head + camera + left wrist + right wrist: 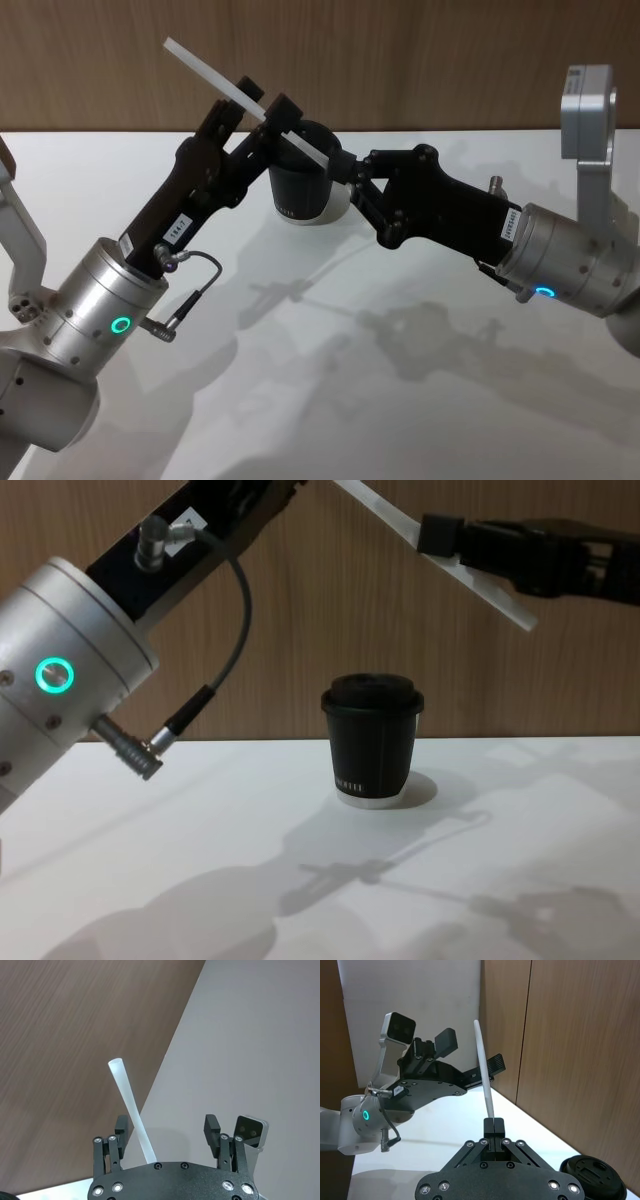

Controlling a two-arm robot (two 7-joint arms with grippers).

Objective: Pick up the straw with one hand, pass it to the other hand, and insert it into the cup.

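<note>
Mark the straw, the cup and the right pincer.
straw (210, 73), head view, upper shaft
cup (375, 750), chest view, side wall
right pincer (493, 1122), right wrist view, between fingertips clamping the straw

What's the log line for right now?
handover | right gripper: shut on straw | left gripper: open around straw | cup: upright on table

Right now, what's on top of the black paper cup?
Its black domed lid. The thin white straw, in the right gripper, is higher, not touching. Lid hides the inside.

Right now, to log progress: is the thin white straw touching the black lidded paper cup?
Apart. The chest view shows the straw, in the right gripper, a clear gap above the cup.
</note>
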